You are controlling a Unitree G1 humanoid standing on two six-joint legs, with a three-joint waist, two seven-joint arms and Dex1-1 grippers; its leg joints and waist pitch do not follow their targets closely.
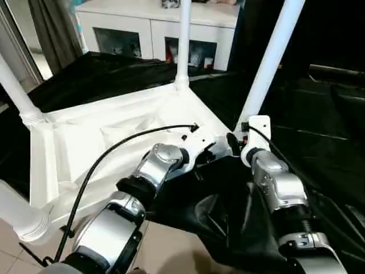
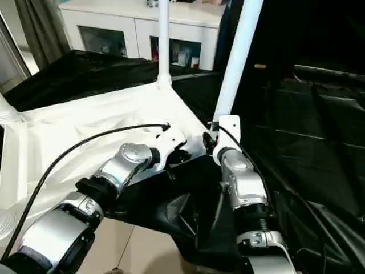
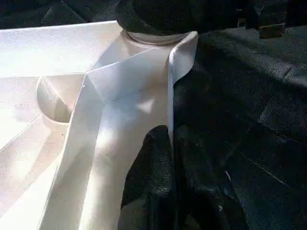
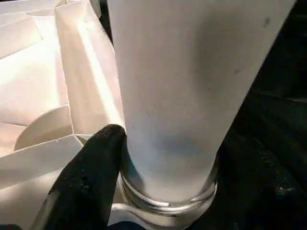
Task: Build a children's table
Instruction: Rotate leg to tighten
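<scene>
Left eye: shows the tabletop [image 1: 85, 137] lying upside down on a black cloth [image 1: 319, 142], ribbed underside up. Shows four legs standing in its corner sockets: far leg [image 1: 183, 40], right leg [image 1: 271, 63], left leg [image 1: 14, 85], near leg [image 1: 17, 217]. Places the left gripper [image 1: 199, 149] at the near-right rim and the right gripper [image 1: 239, 142] at the foot of the right leg. Adds a white cabinet [image 1: 148, 28] at the far side.

Right eye: gives the same layout, with nothing further.

Left wrist: looks along the rim, with a black fingertip [image 3: 153, 158] against its inner wall and the thin edge running down between the jaws. Reads as jaws closed on the rim, just near the right socket.

Right wrist: looks close onto the right leg where it enters its socket ring [image 4: 168, 201]. Cannot tell whether these jaws are clamped or slack.

Handling, as a judgement: likely light and stiff, hollow plastic. Smooth and tapered on the legs, so prone to slip. Best taken low on a leg, beside the socket, and on the rim wall near a corner for bracing.
</scene>
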